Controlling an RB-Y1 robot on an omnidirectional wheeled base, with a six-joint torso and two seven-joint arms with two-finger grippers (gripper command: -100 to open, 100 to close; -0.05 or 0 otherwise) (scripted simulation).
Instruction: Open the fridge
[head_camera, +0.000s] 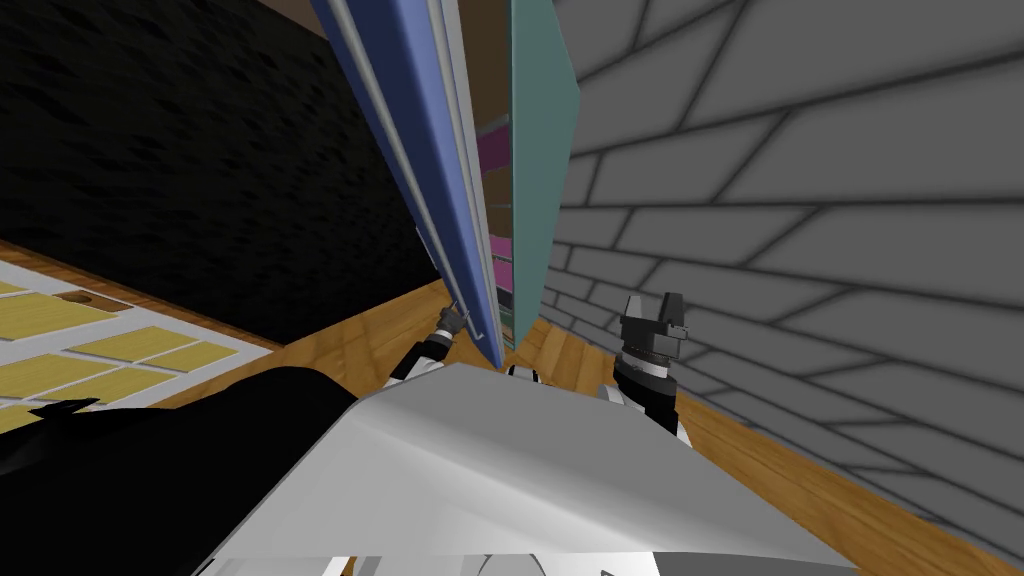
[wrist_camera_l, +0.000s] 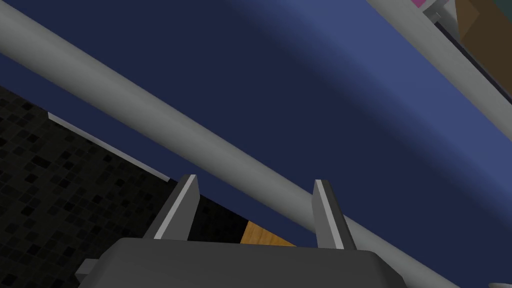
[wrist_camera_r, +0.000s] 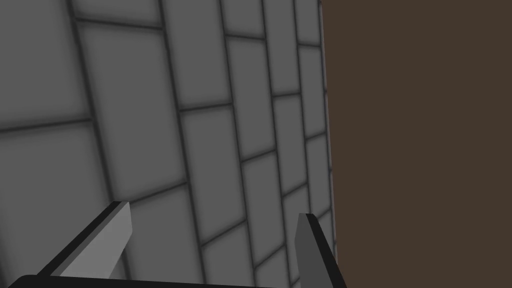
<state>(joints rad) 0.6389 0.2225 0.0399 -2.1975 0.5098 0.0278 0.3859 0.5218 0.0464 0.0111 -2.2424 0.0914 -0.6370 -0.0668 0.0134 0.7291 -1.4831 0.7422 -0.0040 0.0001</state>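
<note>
The fridge (head_camera: 543, 150) has a teal side, and its blue door (head_camera: 425, 150) stands ajar, so pink and brown shelves show in the gap. A long grey bar handle (wrist_camera_l: 150, 115) runs down the door's face. My left gripper (head_camera: 455, 322) is at the low end of that handle. Its fingers (wrist_camera_l: 182, 207) stand apart. The bar crosses slantwise just past the tips and passes behind one of them, and nothing is pinched between them. My right gripper (head_camera: 655, 325) is raised beside the fridge near the wall, open and holding nothing (wrist_camera_r: 212, 245).
A grey brick wall (head_camera: 800, 200) runs close along the right of the fridge. Wooden floor (head_camera: 380, 330) lies underfoot. To the left is a black area (head_camera: 180, 150), with a white-framed front with yellow panels (head_camera: 90, 350) in front of it.
</note>
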